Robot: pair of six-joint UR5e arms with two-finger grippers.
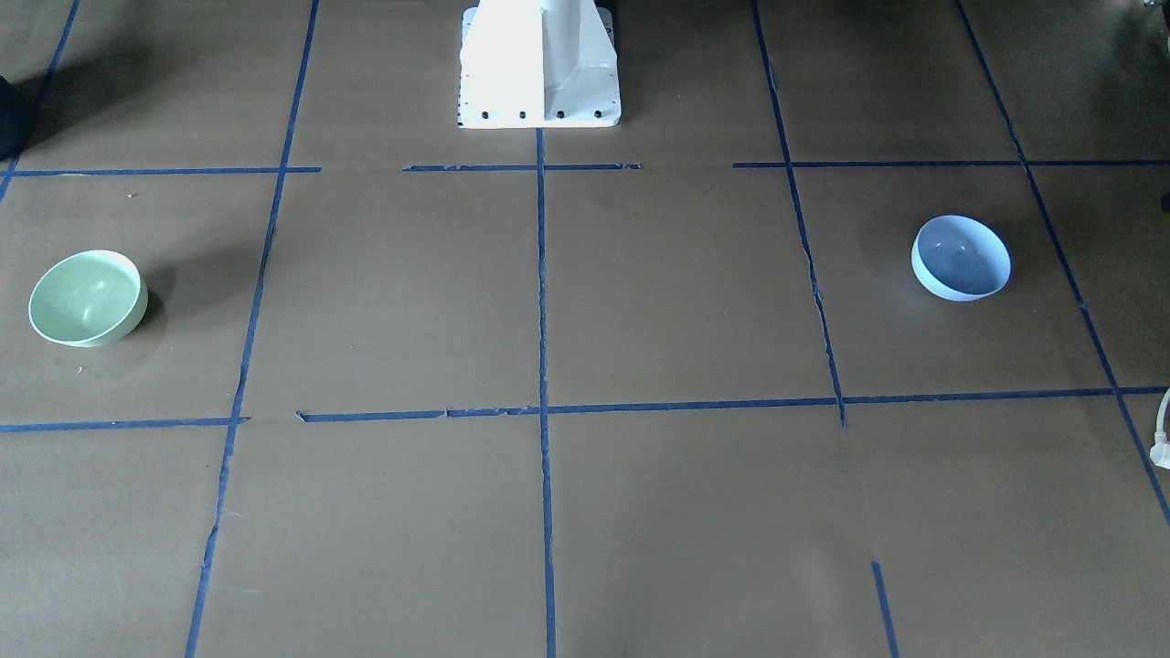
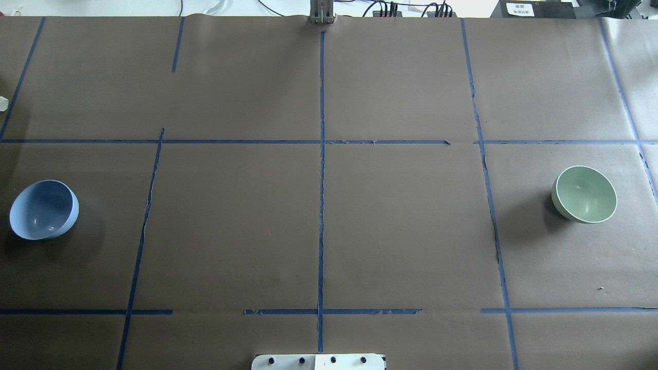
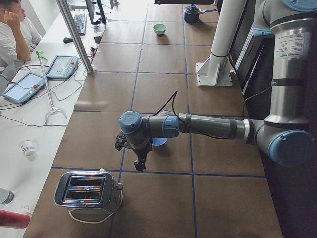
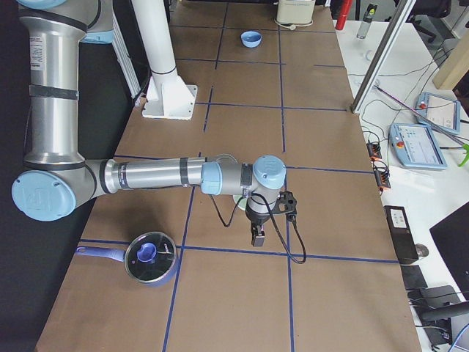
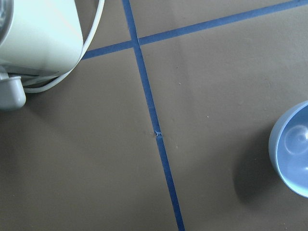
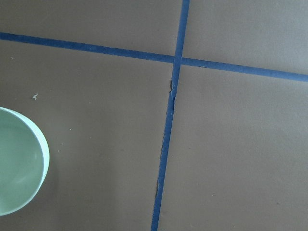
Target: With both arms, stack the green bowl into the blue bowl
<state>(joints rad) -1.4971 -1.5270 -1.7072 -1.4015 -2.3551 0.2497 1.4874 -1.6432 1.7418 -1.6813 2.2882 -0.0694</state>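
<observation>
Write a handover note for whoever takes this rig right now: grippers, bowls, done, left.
Grippers: the left gripper hangs above the table near the blue bowl, the right gripper near the green bowl; open or shut, I cannot tell. Neither holds a bowl.
Bowls: both upright on the table, blue at the robot's left end, green at its right end, far apart.
Done: nothing yet.
Left: grasp the green bowl, carry it across, set it into the blue bowl.
</observation>
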